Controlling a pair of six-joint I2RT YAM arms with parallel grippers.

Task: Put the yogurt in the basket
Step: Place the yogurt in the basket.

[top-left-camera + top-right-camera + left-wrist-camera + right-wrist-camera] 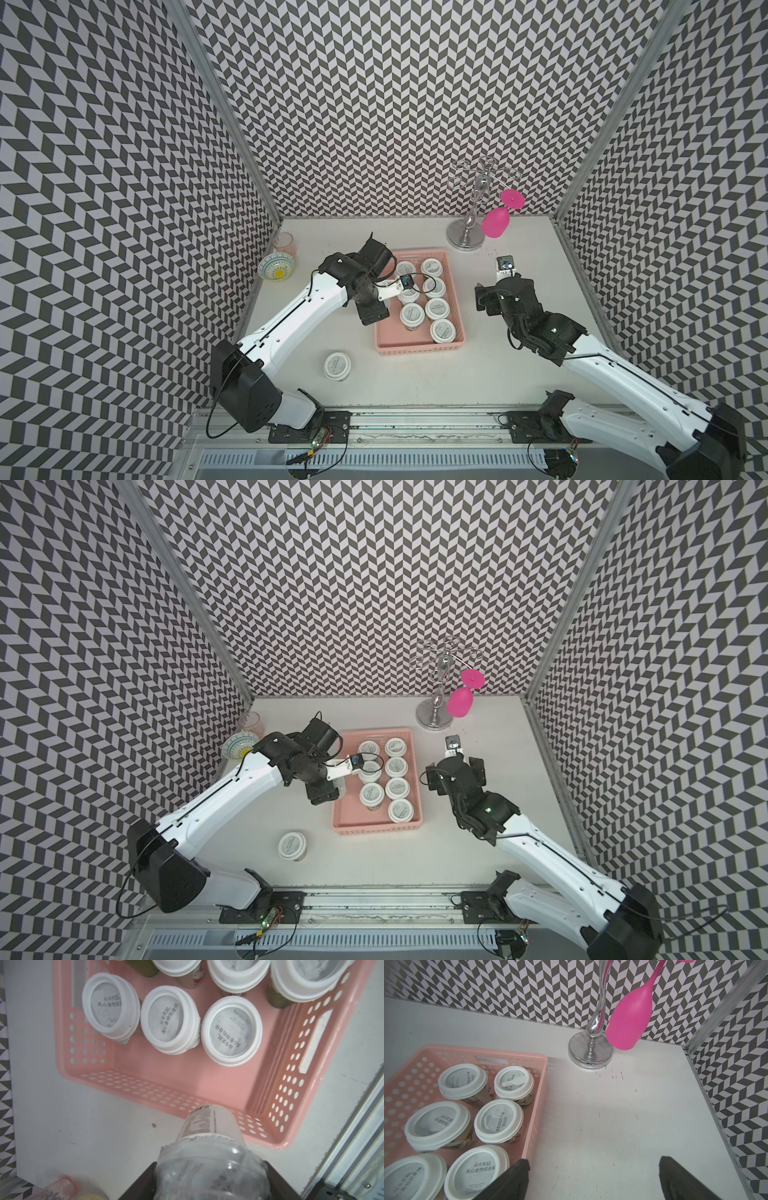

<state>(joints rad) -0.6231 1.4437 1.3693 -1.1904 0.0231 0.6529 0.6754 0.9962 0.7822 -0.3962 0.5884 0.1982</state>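
Note:
The pale-pink basket [419, 350] sits mid-table and holds several yogurt cups [437, 307] with white lids, seen close in the left wrist view [169, 1020] and the right wrist view [498, 1121]. My left gripper [375, 309] hangs over the basket's left wall [145, 1088], shut on a pale yogurt cup [207, 1126] that points down at that wall. One more yogurt cup [337, 366] stands on the table in front of the basket's left corner. My right gripper [484, 299] is open and empty over bare table, right of the basket [538, 1084].
A patterned bowl [276, 267] and a clear pinkish glass [286, 243] stand at the far left by the wall. A chrome stand [467, 232] with a hanging pink wine glass [496, 223] is at the back right. Walls enclose three sides.

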